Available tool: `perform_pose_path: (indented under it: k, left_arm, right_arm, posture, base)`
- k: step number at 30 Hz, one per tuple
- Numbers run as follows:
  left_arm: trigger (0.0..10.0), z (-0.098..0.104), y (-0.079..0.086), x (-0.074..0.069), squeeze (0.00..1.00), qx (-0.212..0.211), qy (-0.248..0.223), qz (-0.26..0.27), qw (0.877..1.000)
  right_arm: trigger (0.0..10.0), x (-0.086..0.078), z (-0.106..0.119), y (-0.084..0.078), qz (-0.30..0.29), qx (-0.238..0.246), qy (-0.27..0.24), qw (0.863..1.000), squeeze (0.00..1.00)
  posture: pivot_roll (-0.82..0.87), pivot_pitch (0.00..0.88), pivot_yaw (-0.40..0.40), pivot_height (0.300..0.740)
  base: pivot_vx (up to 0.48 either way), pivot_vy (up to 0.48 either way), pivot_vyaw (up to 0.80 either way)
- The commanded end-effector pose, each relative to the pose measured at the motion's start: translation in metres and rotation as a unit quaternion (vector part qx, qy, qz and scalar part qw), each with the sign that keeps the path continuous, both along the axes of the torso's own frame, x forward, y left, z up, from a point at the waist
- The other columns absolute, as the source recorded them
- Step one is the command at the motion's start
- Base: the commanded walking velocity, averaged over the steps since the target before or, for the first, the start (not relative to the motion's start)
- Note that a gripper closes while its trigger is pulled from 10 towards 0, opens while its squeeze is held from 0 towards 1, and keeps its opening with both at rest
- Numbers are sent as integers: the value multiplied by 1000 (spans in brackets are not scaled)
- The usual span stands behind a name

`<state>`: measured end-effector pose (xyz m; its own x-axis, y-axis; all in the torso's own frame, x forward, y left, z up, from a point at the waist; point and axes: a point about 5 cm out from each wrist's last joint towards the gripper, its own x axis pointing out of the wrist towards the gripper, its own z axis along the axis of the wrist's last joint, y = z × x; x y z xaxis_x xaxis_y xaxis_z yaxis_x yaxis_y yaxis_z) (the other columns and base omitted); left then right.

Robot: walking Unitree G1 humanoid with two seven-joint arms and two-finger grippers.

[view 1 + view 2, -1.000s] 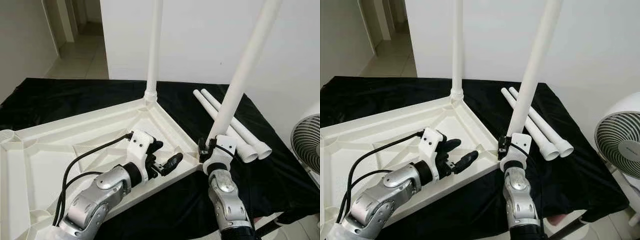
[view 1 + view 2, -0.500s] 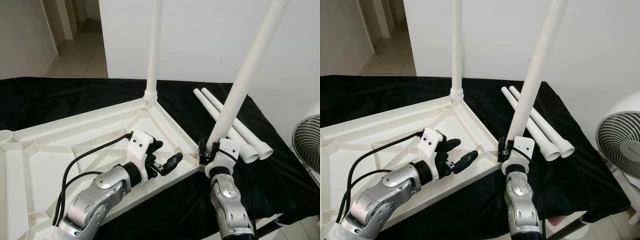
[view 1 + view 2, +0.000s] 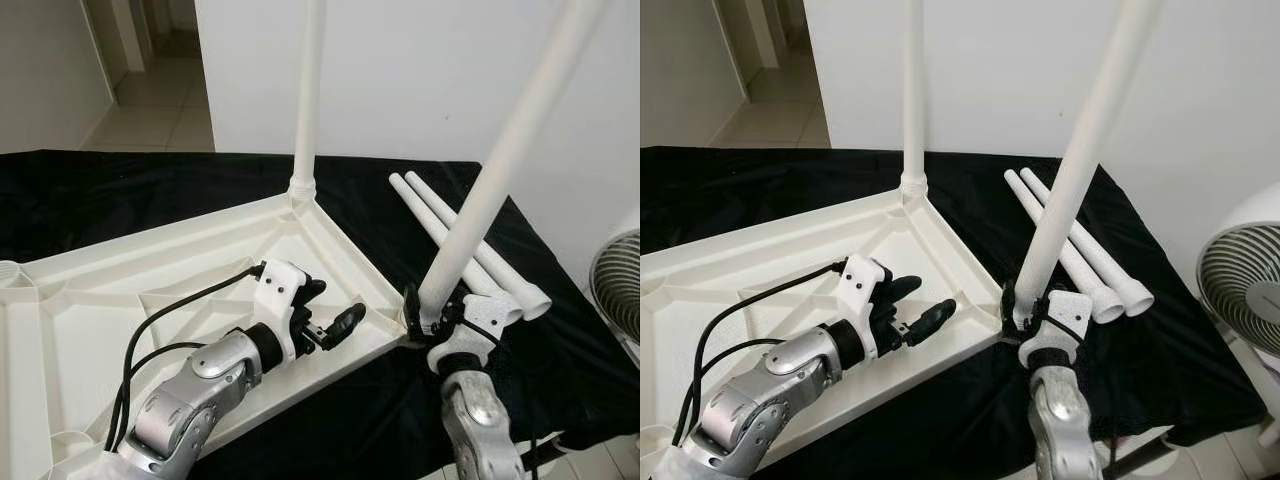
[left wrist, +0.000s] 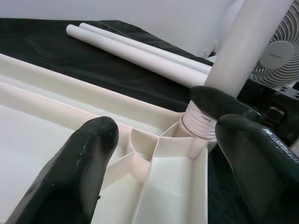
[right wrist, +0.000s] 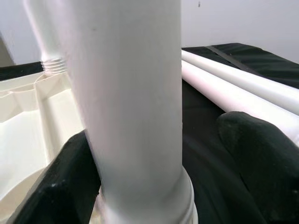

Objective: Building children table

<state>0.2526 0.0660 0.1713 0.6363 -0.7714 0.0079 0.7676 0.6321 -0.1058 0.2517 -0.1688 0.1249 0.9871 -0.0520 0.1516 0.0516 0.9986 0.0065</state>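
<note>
Here, view by view.

Left eye view: the upturned white tabletop [image 3: 150, 300] lies on the black-covered bench [image 3: 120, 190], filling the lower left and centre of the frame. One white leg [image 3: 308, 90] stands upright in its far corner, top centre. A second, tilted leg [image 3: 500, 170] leans toward the upper right, its foot at the near corner, right of centre. The right tool [image 3: 435, 312] is open round that foot. The left tool [image 3: 335, 320] hangs released over the tabletop's inside, centre frame, just left of that corner. Two spare legs [image 3: 470, 245] lie on the cloth beyond, centre right.

Right eye view: a fan [image 3: 1245, 300] sits at the right edge.

Left wrist view: black fingers [image 4: 79, 168] stand apart, holding nothing; the corner socket lies between them, the tilted leg's threaded end beside the farther finger.

Right wrist view: the tilted leg sits between both fingers [image 5: 60, 186].

Change: the tilted leg leans further right than half a second ago, and the right tool has rolled over with it; the left tool is unmoved.
</note>
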Motion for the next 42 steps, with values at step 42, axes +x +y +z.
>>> perform_pose_path:
  k: [42]
  left_arm:
    - [10000, 0, 9, -21, 0, 22, 9, -53, 998]
  right_arm:
    - [10000, -23, 25, -29, 517, 2, 142, 844, 0]
  posture:
    - [38, 90, -58, 740]
  base:
    - [0, 0, 0]
